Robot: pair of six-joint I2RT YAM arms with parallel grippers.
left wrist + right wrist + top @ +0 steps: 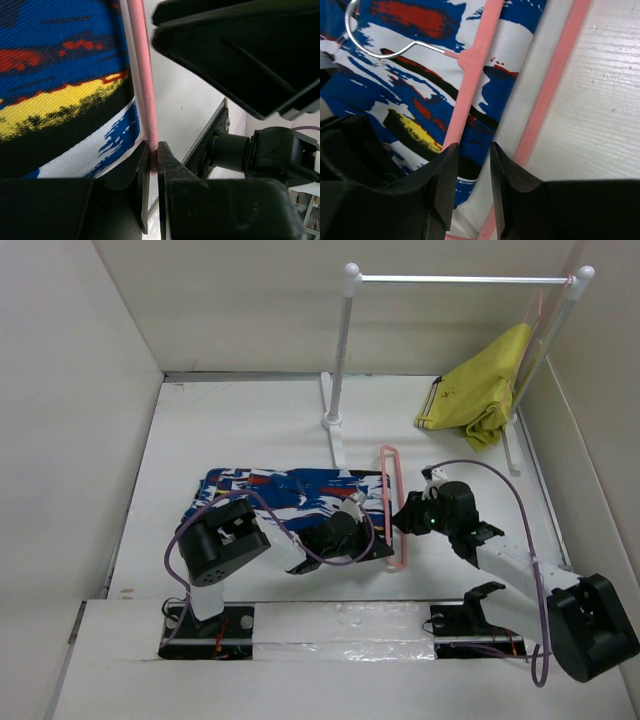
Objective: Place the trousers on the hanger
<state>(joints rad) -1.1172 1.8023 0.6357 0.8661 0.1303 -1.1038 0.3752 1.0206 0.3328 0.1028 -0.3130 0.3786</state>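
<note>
The trousers (270, 490), bright blue with white, red, yellow and black splashes, lie flat on the white table. The pink hanger (388, 480) lies along their right edge. My left gripper (372, 537) is shut on the hanger's long straight bar (142, 75), with the trousers (60, 90) just left of it. My right gripper (405, 518) hovers over the hanger's middle. In the right wrist view its jaws (472, 147) stand a little apart and empty, over the trousers' edge (410, 75). One hanger arm (470, 75) runs under the left finger. The silver hook (370, 47) lies on the fabric.
A white clothes rack (345, 350) stands at the back. A yellow-green garment (480, 395) hangs on another pink hanger (537, 305) at its right end. Walls close in the table on the left, back and right.
</note>
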